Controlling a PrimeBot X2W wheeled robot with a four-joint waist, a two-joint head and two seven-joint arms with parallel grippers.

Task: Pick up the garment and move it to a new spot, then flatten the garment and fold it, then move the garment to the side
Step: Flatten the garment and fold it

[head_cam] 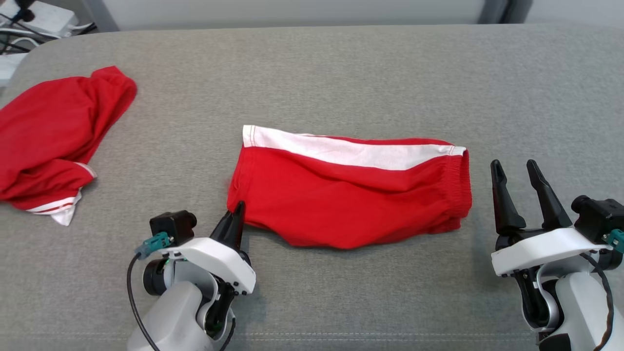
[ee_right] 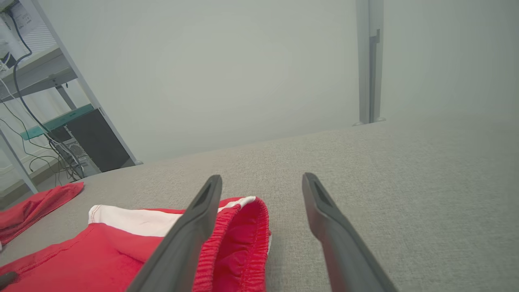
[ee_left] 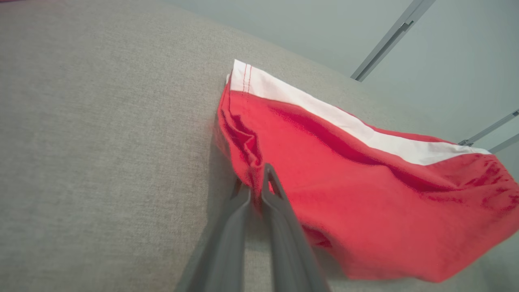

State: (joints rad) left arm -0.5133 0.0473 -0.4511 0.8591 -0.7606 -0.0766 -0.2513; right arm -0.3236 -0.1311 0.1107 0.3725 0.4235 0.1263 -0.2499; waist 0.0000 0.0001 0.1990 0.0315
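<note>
Red fabric shorts with a white stripe [head_cam: 351,195]: left gripper [head_cam: 239,207] clamps their near-left corner, right gripper [head_cam: 513,165] hovers spread beside the waistband [head_cam: 459,190].

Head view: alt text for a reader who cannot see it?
Folded red shorts lie on a grey cushion, the left claw pinching their near-left corner. The right claw sits open beside the waistband; another red garment lies crumpled far-left.

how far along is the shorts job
The red shorts lie folded over and fairly flat, so folding looks done. The left hand is shut on their near corner; the right hand hangs open beside the waistband. Moving them aside is left.
</note>
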